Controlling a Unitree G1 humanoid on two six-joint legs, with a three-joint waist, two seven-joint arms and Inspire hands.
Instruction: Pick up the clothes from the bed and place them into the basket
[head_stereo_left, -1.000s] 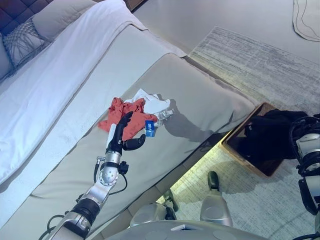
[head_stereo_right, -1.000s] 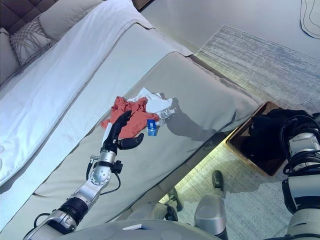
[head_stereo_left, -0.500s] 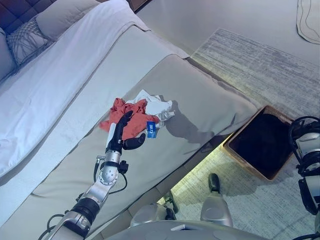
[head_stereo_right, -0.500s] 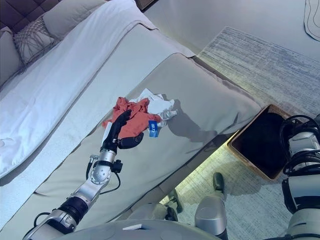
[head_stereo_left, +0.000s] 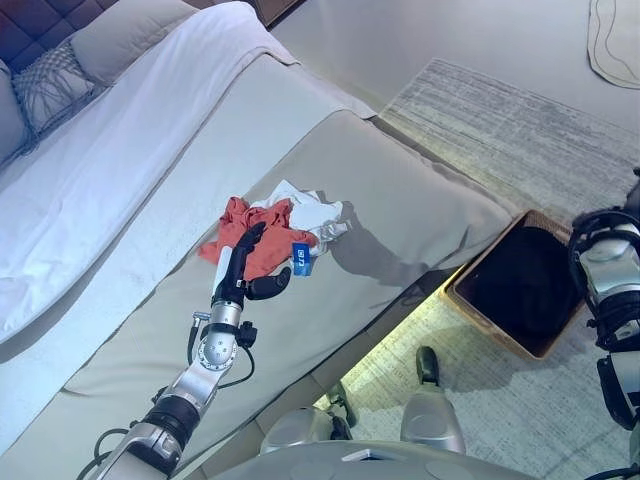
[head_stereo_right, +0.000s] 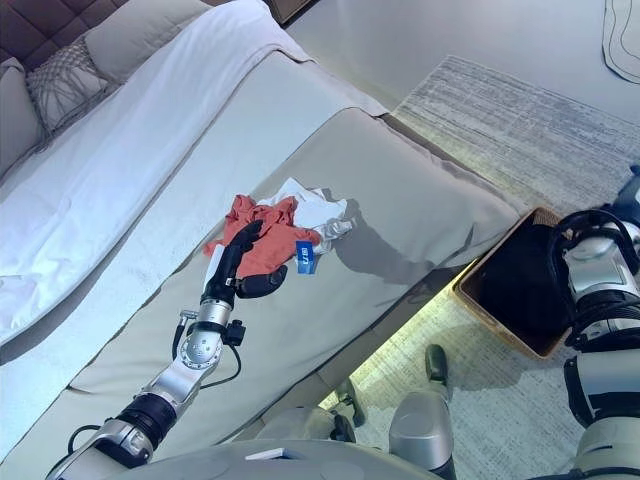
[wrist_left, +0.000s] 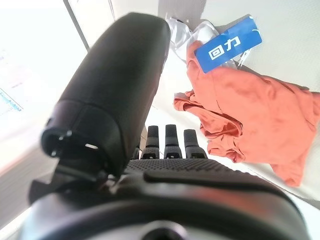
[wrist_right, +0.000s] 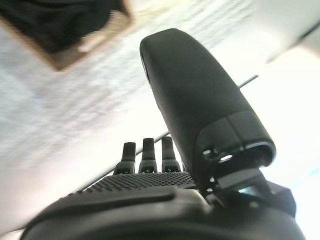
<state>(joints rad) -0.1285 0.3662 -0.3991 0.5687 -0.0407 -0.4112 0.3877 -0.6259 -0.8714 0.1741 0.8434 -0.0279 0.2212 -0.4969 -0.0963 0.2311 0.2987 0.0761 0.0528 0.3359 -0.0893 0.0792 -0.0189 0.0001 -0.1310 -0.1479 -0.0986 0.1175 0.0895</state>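
Bedroom: bed with a beige cover runs diagonally, white sheet and pillows at far left, a grey rug on the floor to the right.

Left hand is stretched out over the cover, fingers straight, thumb splayed, holding nothing. Fingertips sit high above the near edge of the orange garment; the eye views show overlap, but there is no real contact. The left wrist view shows the orange cloth past the fingers, uncurled.

The pile is mid-bed: the orange garment crumpled, a white garment bunched against its far-right side and touching it, and a blue tag lying on the orange one's right edge.

The basket is on the floor off the bed's right edge, with dark cloth already inside. Only the right arm shows beside it in the eye views. In the right wrist view the right hand has straight fingers, is empty, and is off the bed, with the basket visible below it.

Risks, as I judge them:
- The orange and white pieces are touching, so a grab may drag both and drop one short of the basket.
- Fingers may close on the tag or a thin fold, and the cloth would slip out.
- The basket is well apart from the pile, across the bed's edge; a trailing hem could snag there.
- The left hand is high above the bed and flat, so coming down it could push the pile away instead of gathering it.
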